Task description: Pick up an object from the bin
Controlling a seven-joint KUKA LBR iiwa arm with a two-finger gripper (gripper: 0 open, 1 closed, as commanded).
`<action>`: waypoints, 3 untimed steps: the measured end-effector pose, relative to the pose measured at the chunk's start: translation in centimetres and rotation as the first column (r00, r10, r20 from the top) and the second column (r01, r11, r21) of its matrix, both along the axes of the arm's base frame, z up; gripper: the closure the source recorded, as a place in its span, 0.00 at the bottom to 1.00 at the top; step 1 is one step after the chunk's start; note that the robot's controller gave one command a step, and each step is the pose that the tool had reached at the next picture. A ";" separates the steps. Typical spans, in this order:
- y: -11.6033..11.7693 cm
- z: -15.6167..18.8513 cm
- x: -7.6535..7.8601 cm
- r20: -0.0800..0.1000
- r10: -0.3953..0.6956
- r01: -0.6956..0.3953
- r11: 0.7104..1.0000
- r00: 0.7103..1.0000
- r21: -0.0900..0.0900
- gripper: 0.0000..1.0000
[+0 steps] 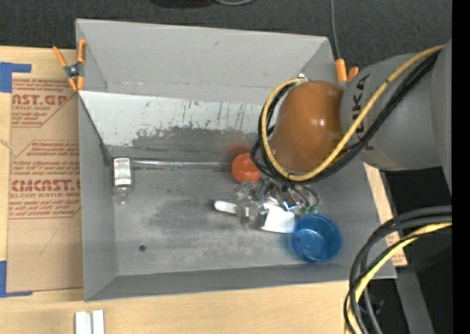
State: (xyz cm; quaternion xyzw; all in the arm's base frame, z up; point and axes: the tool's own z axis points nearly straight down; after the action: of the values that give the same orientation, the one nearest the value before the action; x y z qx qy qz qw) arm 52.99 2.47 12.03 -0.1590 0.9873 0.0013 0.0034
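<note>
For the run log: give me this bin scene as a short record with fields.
container: grey metal bin
arm: gripper low over the floor, right of centre
behind it: orange ball
beside it: white piece
front right: blue cup
far left: small clear bottle
held: cannot tell

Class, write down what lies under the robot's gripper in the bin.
A white object pokes out beneath the gripper, with a red ball half hidden behind it. Whatever else lies below is covered.
</note>
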 end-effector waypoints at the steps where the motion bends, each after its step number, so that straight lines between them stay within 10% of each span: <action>1: -0.8 -1.5 0.5 0.017 0.053 -0.053 0.999 0.998 0.000 1.00; 2: -1.5 1.9 -2.4 0.006 0.225 -0.225 0.974 0.974 -0.002 0.00; 3: -0.8 7.1 -3.1 0.010 0.297 -0.297 0.955 0.955 -0.003 0.00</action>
State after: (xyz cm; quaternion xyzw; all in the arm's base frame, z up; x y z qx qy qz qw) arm 49.91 1.64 19.13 -0.3055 0.9522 0.0003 0.0080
